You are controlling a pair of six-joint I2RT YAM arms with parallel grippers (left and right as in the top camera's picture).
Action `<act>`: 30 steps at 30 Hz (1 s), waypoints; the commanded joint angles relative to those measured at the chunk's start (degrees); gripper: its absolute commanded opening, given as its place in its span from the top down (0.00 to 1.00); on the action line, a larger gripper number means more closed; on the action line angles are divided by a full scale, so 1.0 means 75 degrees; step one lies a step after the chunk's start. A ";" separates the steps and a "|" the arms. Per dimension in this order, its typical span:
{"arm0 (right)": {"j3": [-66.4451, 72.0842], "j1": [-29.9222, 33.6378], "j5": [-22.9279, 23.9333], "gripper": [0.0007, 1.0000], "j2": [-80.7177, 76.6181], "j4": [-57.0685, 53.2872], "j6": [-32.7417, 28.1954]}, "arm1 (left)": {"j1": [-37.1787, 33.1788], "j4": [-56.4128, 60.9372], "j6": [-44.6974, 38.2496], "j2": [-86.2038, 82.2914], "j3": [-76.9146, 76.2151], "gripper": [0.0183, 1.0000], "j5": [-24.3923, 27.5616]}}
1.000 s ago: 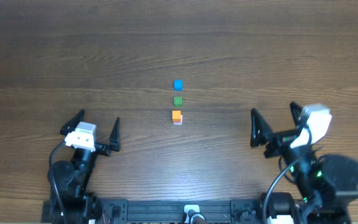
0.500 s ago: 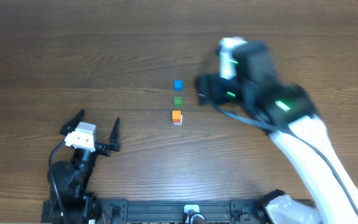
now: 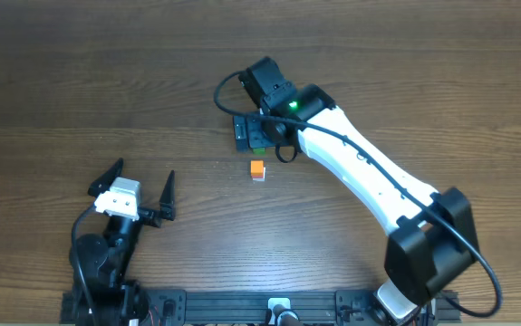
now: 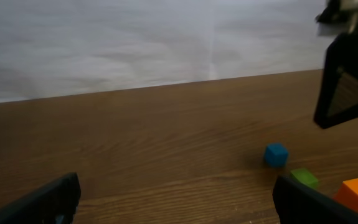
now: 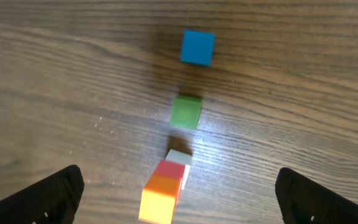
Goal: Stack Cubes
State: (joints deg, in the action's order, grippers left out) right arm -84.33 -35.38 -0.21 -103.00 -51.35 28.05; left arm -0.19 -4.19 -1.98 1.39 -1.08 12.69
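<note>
1. Two grippers stand wide open with nothing between their fingers. The left gripper sits near its base at the left of the table. The right gripper hangs over the middle of the table, with its white arm stretched across from the right.
2. From above we see the orange cube plainly, just on the base side of the right gripper. The gripper's dark body covers most of what lies beyond it.
3. The right wrist view lays that covered stretch open. We see the blue cube, the green cube and the stack in one straight line, each apart from the next. Green lies between blue and the stack.
4. That same view gives us the stack's side. Orange is on top, a red cube is under it, and a white cube is at the bottom on the wood.
5. The left wrist view looks low across the table. There we see blue, green and orange in a row near one edge, with the right gripper dark above them and clear of all three.
6. We see a dark brown table with a fine wood grain. In the left wrist view a plain white wall rises behind its far edge.
</note>
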 commanded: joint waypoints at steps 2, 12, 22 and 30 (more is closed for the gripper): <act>-0.0230 -0.0047 0.0216 0.01 -0.0565 0.0125 0.0755 | -0.0041 0.0020 -0.0108 -0.0035 0.0038 0.00 0.0076; -0.0271 -0.0335 0.0385 0.01 -0.1402 0.0460 0.0833 | -0.0041 0.0020 -0.0108 -0.0035 0.0038 0.00 0.0076; -0.0399 -0.0391 0.0775 0.01 -0.2063 0.0574 0.0828 | -0.0041 0.0020 -0.0108 -0.0035 0.0038 0.00 0.0076; -0.0399 -0.0309 0.0953 0.07 -0.2378 0.0714 0.0682 | -0.0041 0.0023 -0.0108 -0.0035 0.0038 0.00 0.0076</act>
State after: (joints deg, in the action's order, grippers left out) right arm -86.11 -38.09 5.34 -119.04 -46.35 33.80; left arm -0.19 -4.19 -1.98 1.37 -1.08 12.69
